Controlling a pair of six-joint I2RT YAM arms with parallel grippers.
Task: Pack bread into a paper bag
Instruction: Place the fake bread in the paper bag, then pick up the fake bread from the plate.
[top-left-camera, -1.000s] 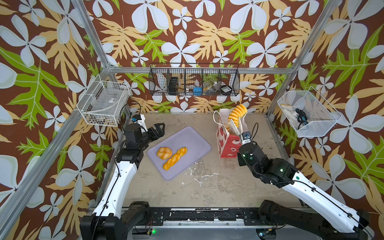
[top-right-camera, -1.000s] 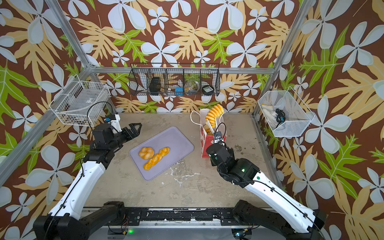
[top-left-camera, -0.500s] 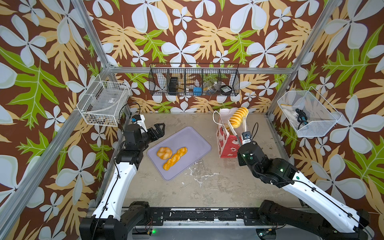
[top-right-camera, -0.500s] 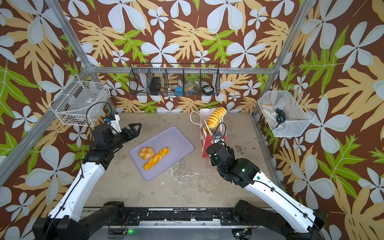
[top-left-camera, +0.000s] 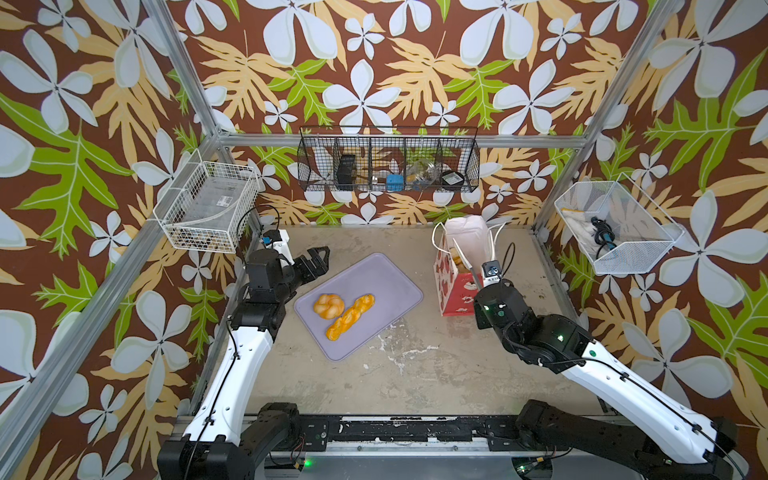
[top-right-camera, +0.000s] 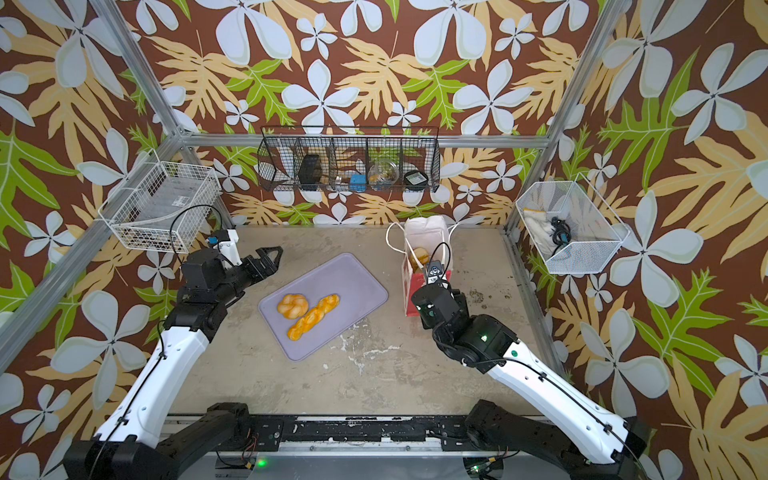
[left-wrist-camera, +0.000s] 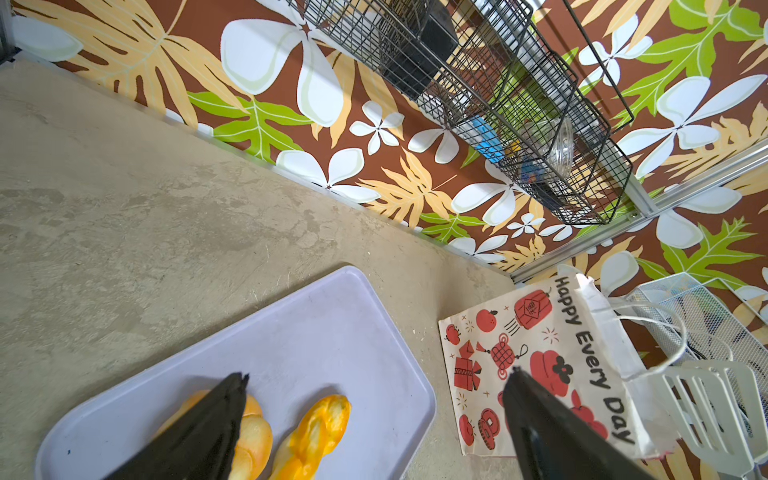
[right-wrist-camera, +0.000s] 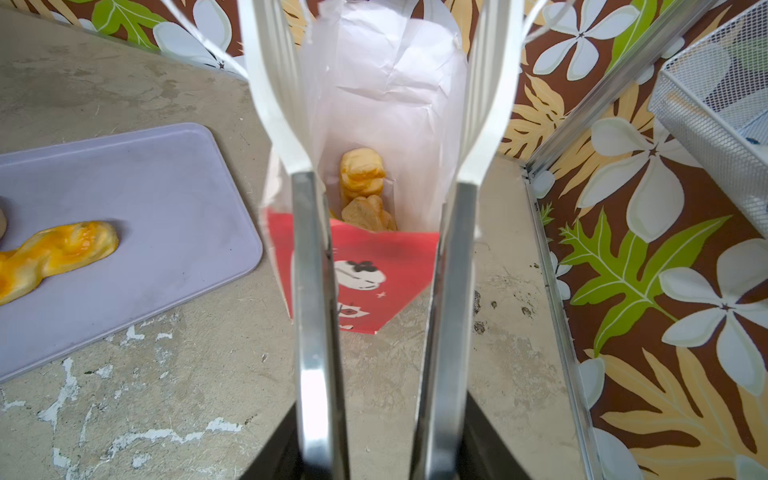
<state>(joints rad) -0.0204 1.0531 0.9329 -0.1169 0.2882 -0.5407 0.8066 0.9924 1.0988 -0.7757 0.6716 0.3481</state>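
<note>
Right wrist view: tongs (right-wrist-camera: 311, 266) in our right gripper (right-wrist-camera: 378, 444) stand spread over the mouth of the paper bag (right-wrist-camera: 374, 266), nothing between the blades.
Change: a second ago they held a ridged roll above the bag; now it is gone from them.
Bag: upright, open; rolls (right-wrist-camera: 361, 174) lie at its bottom.
Meaning: drop done, we count one more piece packed.
Tray (top-left-camera: 386, 282): knotted bun (top-left-camera: 328, 305) and braid (top-left-camera: 350, 316) wait, just beside each other.
Left gripper (top-left-camera: 319, 261): jaws apart, empty, by the tray's corner.
Next: we judge the tongs must lift clear of the bag, then fetch the braid.
</note>
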